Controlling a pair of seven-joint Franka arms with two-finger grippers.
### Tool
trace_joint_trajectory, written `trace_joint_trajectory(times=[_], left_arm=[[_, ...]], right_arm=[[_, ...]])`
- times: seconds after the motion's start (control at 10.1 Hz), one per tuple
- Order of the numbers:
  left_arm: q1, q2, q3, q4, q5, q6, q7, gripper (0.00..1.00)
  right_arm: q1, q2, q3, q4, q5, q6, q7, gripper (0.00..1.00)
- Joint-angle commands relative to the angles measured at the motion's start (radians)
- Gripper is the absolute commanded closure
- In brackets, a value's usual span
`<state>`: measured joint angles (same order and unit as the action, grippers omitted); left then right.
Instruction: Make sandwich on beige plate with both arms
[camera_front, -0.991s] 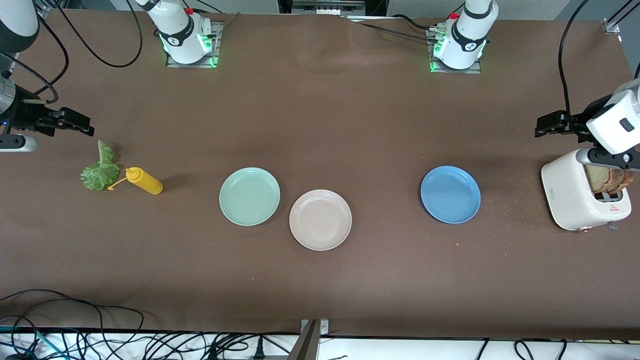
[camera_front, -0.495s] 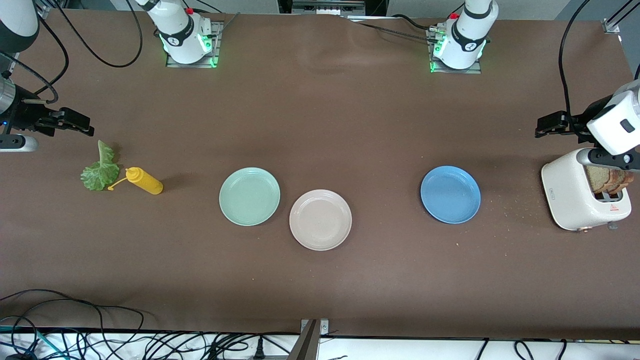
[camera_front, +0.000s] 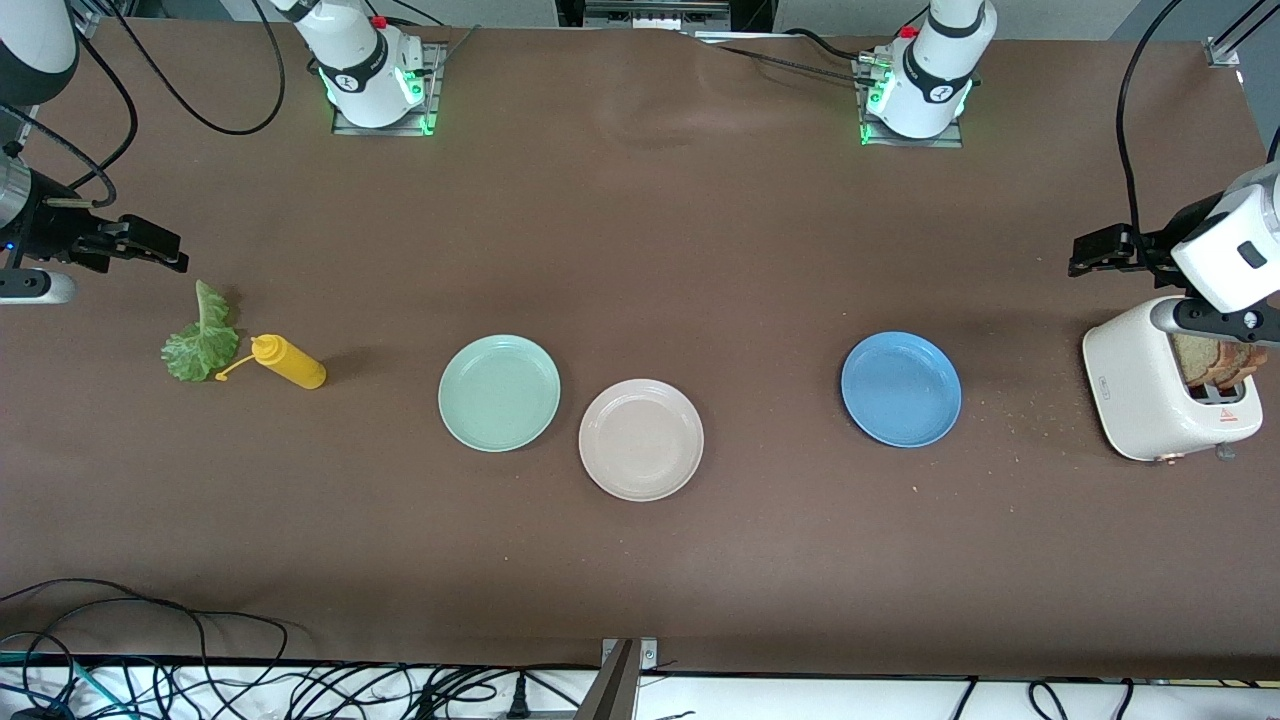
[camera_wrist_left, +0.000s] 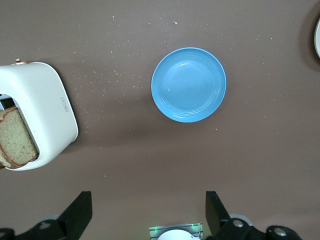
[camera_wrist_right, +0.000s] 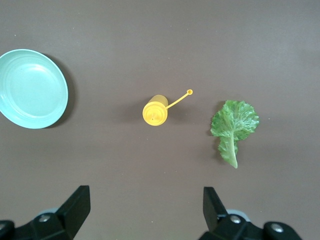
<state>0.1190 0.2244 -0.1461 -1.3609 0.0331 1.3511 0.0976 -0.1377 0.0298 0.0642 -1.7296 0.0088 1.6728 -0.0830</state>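
Gaping wide, both sets of jaws, nothing between them. Left gripper (camera_front: 1100, 250) up over the table near the toaster (camera_front: 1140, 385), toward the left arm's end; fingers (camera_wrist_left: 80, 212) splayed in the left wrist view. Right gripper (camera_front: 150, 250) up over the table near the lettuce (camera_front: 203, 340), toward the right arm's end; fingers (camera_wrist_right: 77, 205) likewise spread.

Almost nothing changed over the last second: at most a hair's shift of the left wrist above the toaster, everything on the table exactly where it lay. Probably means no step begun yet, both arms poised for a first pick.

Holding two bread slices (camera_front: 1215, 360) upright in its slot, the toaster. Bare, the beige plate (camera_front: 641, 440), mid-table and nearest the front camera, just beside the mint plate (camera_front: 499, 393), also bare. Bare too, the blue plate (camera_front: 901, 389), between beige plate and toaster. Yellow bottle (camera_front: 290, 362) lying right beside the lettuce. Crumbs (camera_front: 1030, 415) scattered between blue plate and toaster.
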Motion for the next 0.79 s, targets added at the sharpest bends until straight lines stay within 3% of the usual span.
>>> trace_joint_trajectory(times=[0.0, 0.69], left_arm=[[-0.001, 0.012, 0.003, 0.031, -0.032, -0.015, 0.019, 0.00], [0.008, 0.010, 0.007, 0.032, -0.030, -0.015, 0.021, 0.00]], right_arm=[[-0.008, 0.010, 0.008, 0.025, 0.002, -0.013, 0.003, 0.00], [-0.010, 0.010, 0.006, 0.025, 0.002, -0.015, -0.007, 0.00]])
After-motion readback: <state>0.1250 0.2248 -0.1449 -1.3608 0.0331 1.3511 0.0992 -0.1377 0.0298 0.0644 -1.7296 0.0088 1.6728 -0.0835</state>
